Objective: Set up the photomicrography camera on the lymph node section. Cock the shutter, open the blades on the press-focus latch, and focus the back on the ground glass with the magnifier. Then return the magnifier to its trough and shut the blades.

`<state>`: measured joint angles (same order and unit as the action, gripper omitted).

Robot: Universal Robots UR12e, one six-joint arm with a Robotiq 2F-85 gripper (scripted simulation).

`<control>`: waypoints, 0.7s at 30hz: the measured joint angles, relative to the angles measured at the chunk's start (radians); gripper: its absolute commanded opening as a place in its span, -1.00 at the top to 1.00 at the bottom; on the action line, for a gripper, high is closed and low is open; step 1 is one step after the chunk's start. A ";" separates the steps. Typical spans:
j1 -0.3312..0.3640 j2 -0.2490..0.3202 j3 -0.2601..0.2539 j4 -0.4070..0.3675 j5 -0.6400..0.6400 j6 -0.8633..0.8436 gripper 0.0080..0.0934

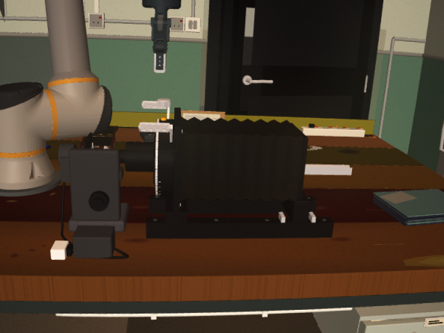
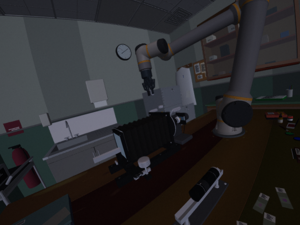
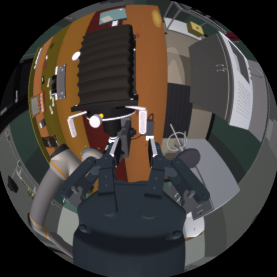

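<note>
My gripper (image 1: 159,66) (image 2: 151,91) (image 3: 132,149) hangs open and empty, pointing down, well above the shutter end of the bellows camera (image 1: 239,164) (image 2: 145,135) (image 3: 107,67). Two white levers (image 1: 155,104) (image 1: 154,127) stick out at the camera's front standard, beside a small orange button (image 1: 163,119). In the wrist camera they show as white bars (image 3: 73,125) (image 3: 142,121) on either side of the lens, with a white knob (image 3: 94,121) between them. The black magnifier (image 2: 204,184) (image 3: 54,82) lies in its grey trough (image 2: 201,201). The microscope (image 1: 98,186) stands against the lens tube.
The arm's base (image 1: 30,123) (image 2: 231,116) stands just behind the microscope. A white focus knob (image 2: 144,161) sits at the camera's rear rail. A power adapter (image 1: 93,242), a stack of plates (image 1: 411,207) and several slides (image 2: 271,201) lie on the bench.
</note>
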<state>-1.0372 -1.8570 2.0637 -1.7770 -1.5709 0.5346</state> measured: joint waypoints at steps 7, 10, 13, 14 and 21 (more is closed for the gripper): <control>-0.027 0.008 -0.005 -0.002 0.000 -0.028 0.06; -0.027 0.007 -0.004 -0.005 0.000 -0.029 0.06; -0.027 0.018 0.034 -0.061 0.000 -0.029 0.06; -0.027 0.026 0.056 -0.090 0.000 -0.029 0.06; -0.028 0.046 0.100 -0.144 0.000 -0.030 0.06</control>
<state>-1.0657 -1.8113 2.1636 -1.9207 -1.5708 0.5047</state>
